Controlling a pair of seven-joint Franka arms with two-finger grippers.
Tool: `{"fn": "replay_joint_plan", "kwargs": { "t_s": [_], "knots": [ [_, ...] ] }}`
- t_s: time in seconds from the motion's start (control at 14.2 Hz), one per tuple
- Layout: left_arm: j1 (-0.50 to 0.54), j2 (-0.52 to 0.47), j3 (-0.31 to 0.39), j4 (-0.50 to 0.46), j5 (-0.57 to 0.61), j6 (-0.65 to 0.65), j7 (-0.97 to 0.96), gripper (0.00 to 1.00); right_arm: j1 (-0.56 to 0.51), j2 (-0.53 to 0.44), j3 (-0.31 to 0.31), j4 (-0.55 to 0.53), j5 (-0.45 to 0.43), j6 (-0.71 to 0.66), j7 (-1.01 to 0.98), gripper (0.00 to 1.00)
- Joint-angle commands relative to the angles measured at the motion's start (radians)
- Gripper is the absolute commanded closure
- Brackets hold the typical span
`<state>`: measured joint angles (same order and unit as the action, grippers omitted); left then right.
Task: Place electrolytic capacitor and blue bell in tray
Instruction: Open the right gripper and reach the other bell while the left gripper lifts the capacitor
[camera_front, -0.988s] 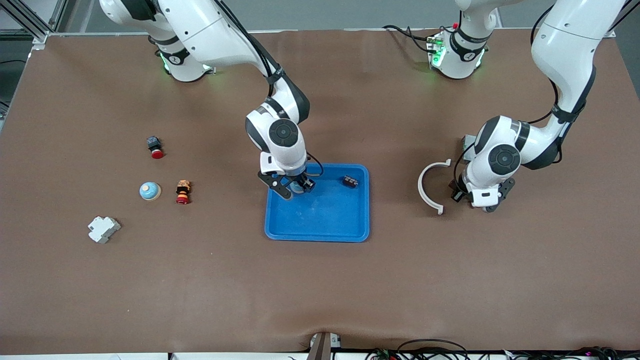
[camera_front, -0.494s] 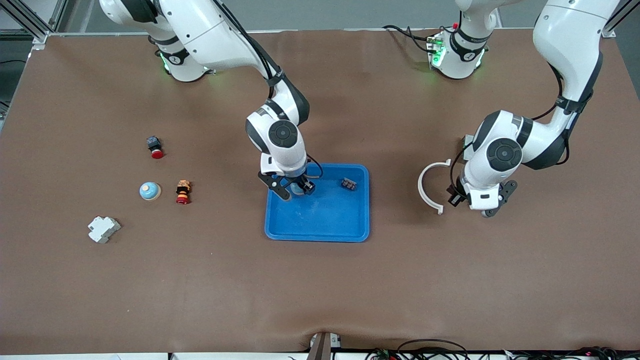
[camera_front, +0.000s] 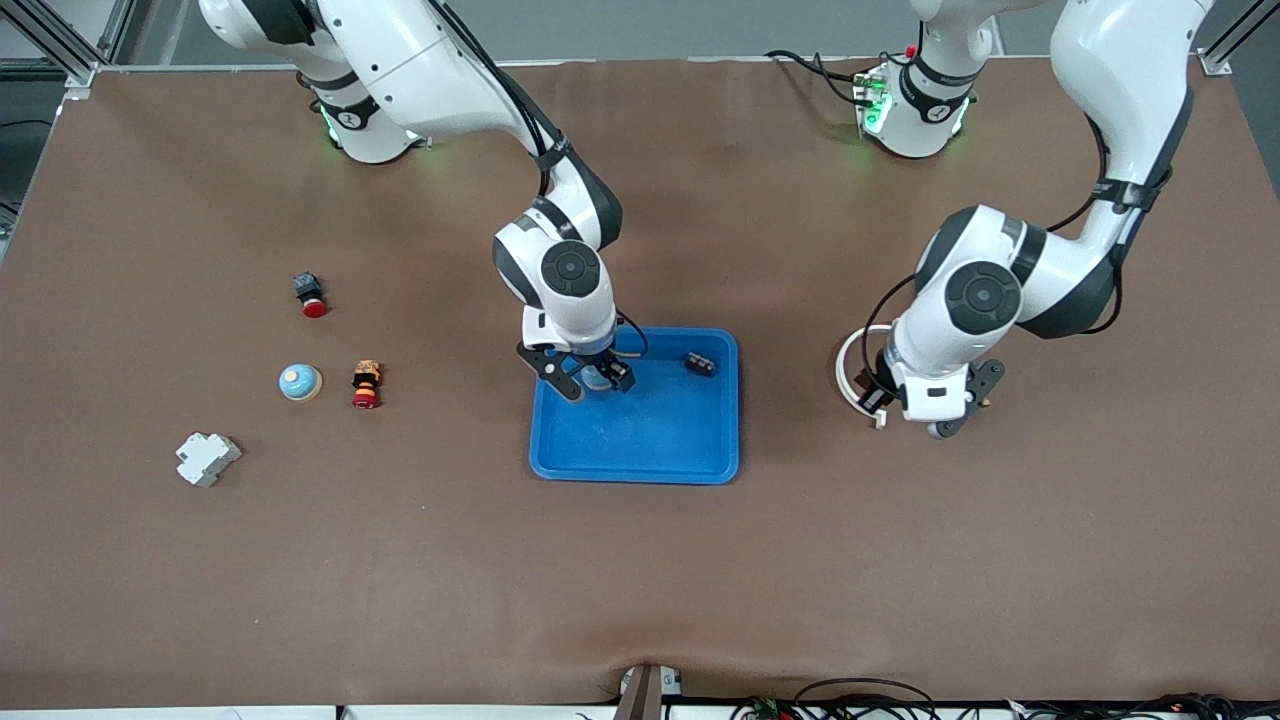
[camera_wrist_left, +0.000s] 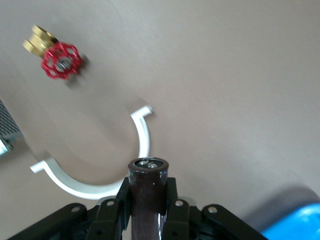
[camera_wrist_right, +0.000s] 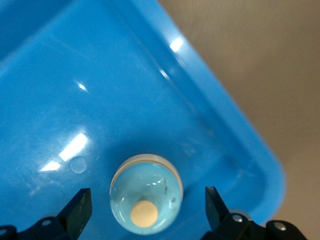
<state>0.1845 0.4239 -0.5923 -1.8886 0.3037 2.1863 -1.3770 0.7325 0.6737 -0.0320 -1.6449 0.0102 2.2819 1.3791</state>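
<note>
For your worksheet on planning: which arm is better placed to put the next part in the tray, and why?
Left. Its tool is shut on the capacitor near the tray; the right tool stands open over the bell already in the tray.

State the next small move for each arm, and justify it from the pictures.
Probably the right tool lifts clear: it stands open around the blue bell, which sits in the tray. The left tool, shut on the capacitor, should carry it to the tray.

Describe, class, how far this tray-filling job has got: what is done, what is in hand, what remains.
Done: the blue bell sits in the tray, between the right gripper's open fingers. In hand: the left gripper, over the white curved piece, is shut on the capacitor. Left: carrying that capacitor to the tray.
</note>
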Motion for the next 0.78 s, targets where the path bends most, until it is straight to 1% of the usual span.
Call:
{"fn": "replay_joint_plan", "kwargs": {
  "t_s": [0.0,0.14,0.21,0.35,0.49,0.71],
  "knots": [
    [-0.057,0.065,-0.001,0.086,-0.012,-0.025,-0.081,1.0,-0.114,-0.126,0.009,0.031,0.0,-0.198,-0.25,0.0],
    [-0.073,0.088,-0.001,0.108,-0.008,-0.025,-0.115,1.0,-0.21,-0.198,0.007,0.023,0.001,-0.316,-0.516,0.0],
    [-0.076,0.095,-0.001,0.108,-0.005,-0.025,-0.123,1.0,-0.258,-0.221,0.007,0.019,0.001,-0.338,-0.6,0.0],
    [-0.08,0.098,-0.001,0.109,-0.005,-0.025,-0.14,1.0,-0.336,-0.281,0.006,-0.047,-0.001,-0.32,-0.726,0.0],
    [-0.102,0.105,-0.001,0.121,-0.009,-0.025,-0.186,1.0,-0.439,-0.33,0.007,-0.099,-0.001,-0.286,-0.881,0.0],
    [-0.14,0.16,-0.001,0.186,0.0,-0.025,-0.345,1.0,-0.563,-0.356,0.006,-0.122,-0.001,-0.272,-1.078,0.0]
  ]
}}
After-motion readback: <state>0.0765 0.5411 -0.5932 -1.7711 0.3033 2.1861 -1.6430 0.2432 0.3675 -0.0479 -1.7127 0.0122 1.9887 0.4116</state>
